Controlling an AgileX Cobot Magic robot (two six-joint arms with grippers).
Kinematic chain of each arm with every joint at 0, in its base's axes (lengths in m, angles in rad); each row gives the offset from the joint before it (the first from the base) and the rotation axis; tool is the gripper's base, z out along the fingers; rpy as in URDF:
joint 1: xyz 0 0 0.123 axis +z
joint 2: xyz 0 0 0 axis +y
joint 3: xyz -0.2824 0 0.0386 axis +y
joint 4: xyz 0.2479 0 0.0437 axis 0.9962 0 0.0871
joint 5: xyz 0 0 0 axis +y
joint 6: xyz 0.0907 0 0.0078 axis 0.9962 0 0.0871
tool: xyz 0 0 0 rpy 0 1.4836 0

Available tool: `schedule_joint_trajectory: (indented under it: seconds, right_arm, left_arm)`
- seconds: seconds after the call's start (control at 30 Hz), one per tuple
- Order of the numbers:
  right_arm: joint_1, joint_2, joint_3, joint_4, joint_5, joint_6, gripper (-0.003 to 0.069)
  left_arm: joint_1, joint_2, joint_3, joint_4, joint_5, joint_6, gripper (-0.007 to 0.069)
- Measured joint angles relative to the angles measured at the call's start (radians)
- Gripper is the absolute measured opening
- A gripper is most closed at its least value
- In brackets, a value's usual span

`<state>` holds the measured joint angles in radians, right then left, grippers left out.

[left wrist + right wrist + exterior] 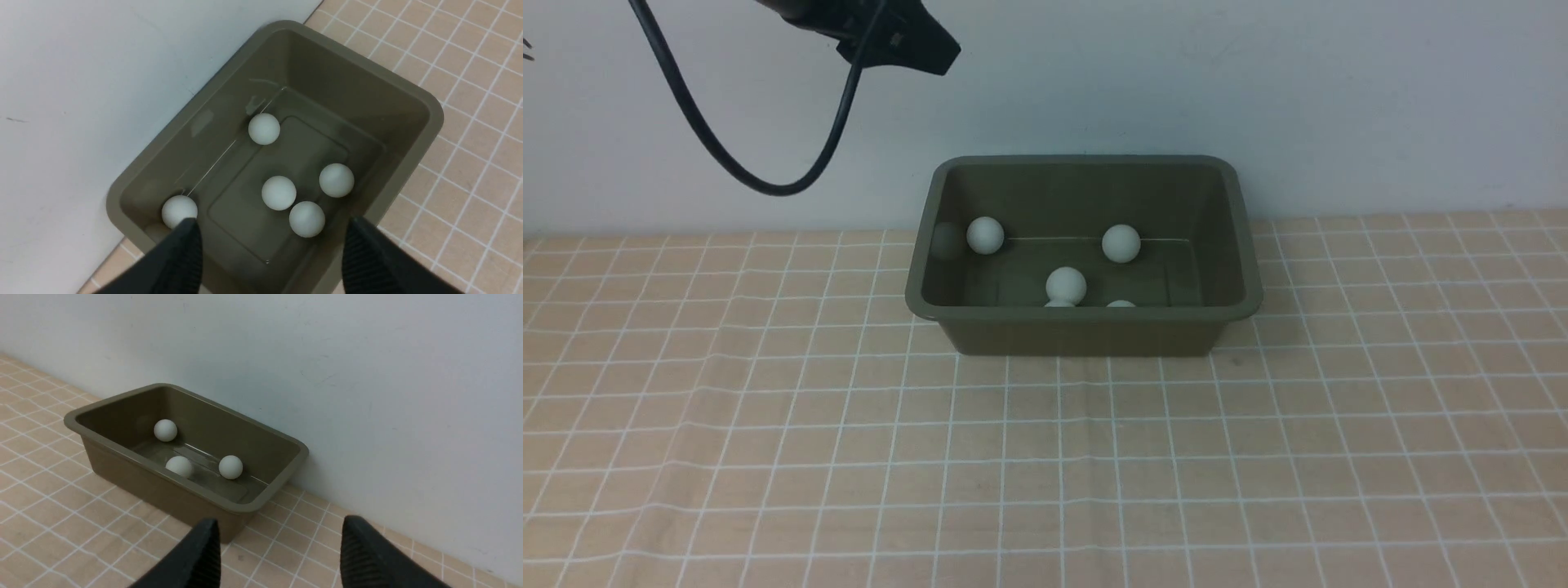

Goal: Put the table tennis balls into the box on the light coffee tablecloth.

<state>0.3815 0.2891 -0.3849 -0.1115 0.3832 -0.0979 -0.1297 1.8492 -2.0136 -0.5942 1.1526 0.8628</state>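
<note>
One olive box stands on the checked tablecloth, against the wall. Five white balls lie inside it: two along the far side, three nearer the front. Left gripper hangs above the box, fingers spread, empty. Right gripper, apart from the box, is likewise spread and empty.

Five white table tennis balls lie loose on the floor of the lidless olive-green box, which stands upright at the far edge of the grid-lined light coffee tablecloth.
</note>
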Motion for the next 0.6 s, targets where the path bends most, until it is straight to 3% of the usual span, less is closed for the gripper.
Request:
schedule_joint_trajectory:
  seconds: [0.6]
  right_arm:
    - [0.0, 0.0, 0.066, 0.009, 0.097, 0.0, 0.0365]
  left_arm:
    - [0.0, 0.0, 0.0, -0.089, 0.041, 0.0, 0.0382]
